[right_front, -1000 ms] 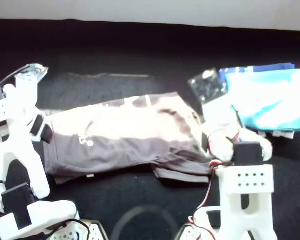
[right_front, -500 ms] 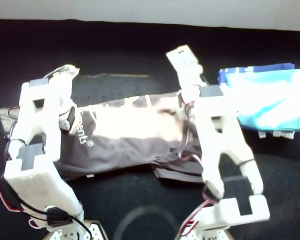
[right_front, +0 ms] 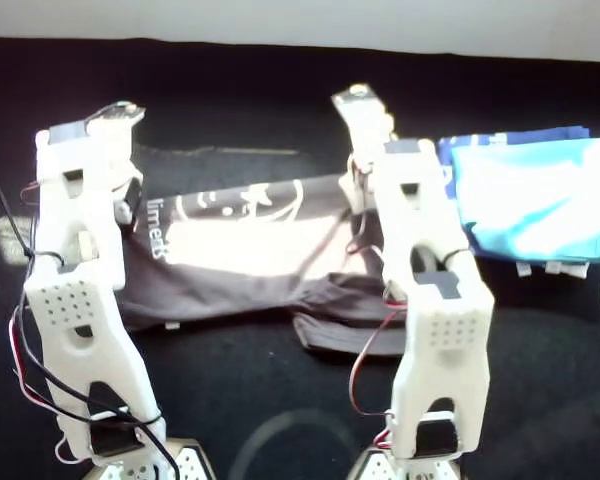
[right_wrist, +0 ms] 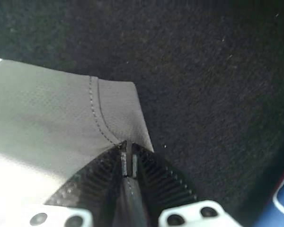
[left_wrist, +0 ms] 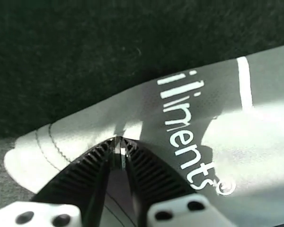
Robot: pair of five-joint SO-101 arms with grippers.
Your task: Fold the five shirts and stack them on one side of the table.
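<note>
1. Grey shirt (right_front: 240, 250) lies mid-table on the black, felt-like table (right_front: 230, 90), with its long axis running side to side and its white lettering toward the left arm.
2. The cloth is a smooth fine knit with a stitched hem.
3. Left gripper (left_wrist: 118, 147) is clenched on the shirt's far left edge, and right gripper (right_wrist: 127, 158) pinches its far right corner.
4. Folded blue shirts (right_front: 535, 195) lie just beside it on the right.

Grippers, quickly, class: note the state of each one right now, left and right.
Left gripper: closed, holding the shirt by its edge.
Right gripper: closed, holding the same shirt's corner.

Folded stack (right_front: 535, 195) partly off-frame.
</note>
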